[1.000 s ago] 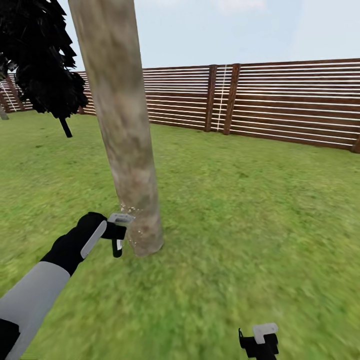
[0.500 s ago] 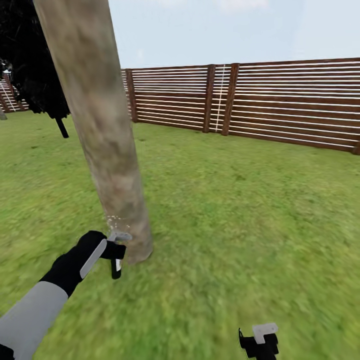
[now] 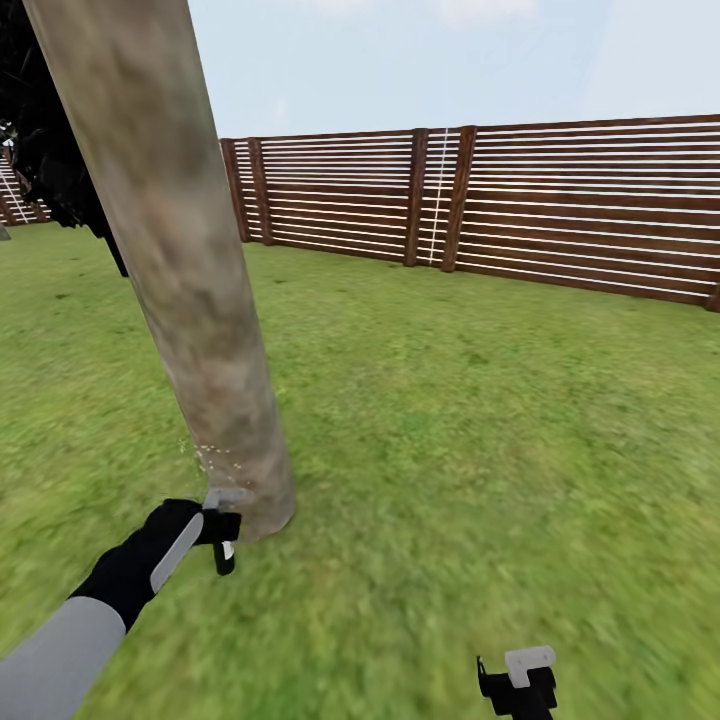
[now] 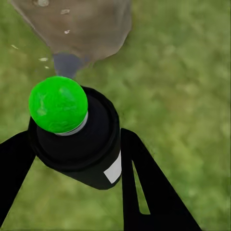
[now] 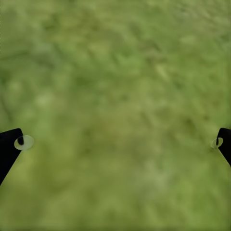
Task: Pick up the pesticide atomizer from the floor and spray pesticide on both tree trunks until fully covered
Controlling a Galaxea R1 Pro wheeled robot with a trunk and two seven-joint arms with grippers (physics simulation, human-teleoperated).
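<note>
The left gripper clamps the atomizer just beside the foot of the tree trunk, where specks of pesticide cluster low (the right gripper hangs spread and empty over lawn), so coverage likely requires sweeping the nozzle upward along the bark.

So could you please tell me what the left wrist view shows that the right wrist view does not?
Left wrist view: the atomizer, black with a green top, clamped by the left end effector, pointing at the tree trunk base flecked with white pesticide. Right wrist view: the right end effector, wide open with nothing between its fingers. Both show the green lawn beneath.
</note>
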